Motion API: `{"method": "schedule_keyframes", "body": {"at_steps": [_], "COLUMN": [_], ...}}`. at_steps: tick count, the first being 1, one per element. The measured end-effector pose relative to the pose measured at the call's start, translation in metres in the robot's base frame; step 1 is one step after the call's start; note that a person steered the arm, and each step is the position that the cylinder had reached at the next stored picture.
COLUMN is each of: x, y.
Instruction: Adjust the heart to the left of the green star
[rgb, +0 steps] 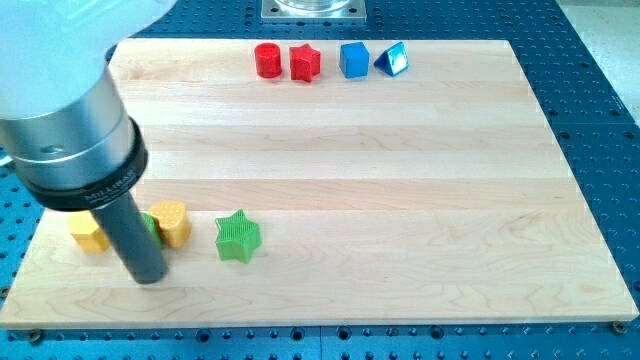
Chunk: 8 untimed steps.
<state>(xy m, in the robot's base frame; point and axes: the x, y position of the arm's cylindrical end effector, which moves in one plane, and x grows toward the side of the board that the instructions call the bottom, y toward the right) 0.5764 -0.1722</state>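
The green star (237, 237) lies on the wooden board (400, 200) at the view's lower left. A yellow block (173, 222), rounded like a heart, sits a short gap to the star's left. My tip (150, 278) rests on the board just below and left of that yellow block, close to it; contact cannot be told. The thick rod and its grey housing rise up and left from the tip. A second yellow block (88, 236) lies left of the rod, partly hidden by it. A sliver of another green block (150, 224) shows between the rod and the heart-like block.
Along the board's top edge stand a red cylinder (267, 60), a red star (305, 62), a blue cube (354, 59) and a blue triangular block (391, 59). A blue perforated table (600, 100) surrounds the board.
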Motion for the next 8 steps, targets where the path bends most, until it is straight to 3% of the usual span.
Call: {"method": "schedule_keyframes", "body": {"at_steps": [2, 3, 4, 5, 7, 8], "x": [-0.001, 0.009, -0.029, -0.08, -0.084, -0.076], "y": [0.009, 0.111, 0.185, 0.162, 0.032, 0.005]}}
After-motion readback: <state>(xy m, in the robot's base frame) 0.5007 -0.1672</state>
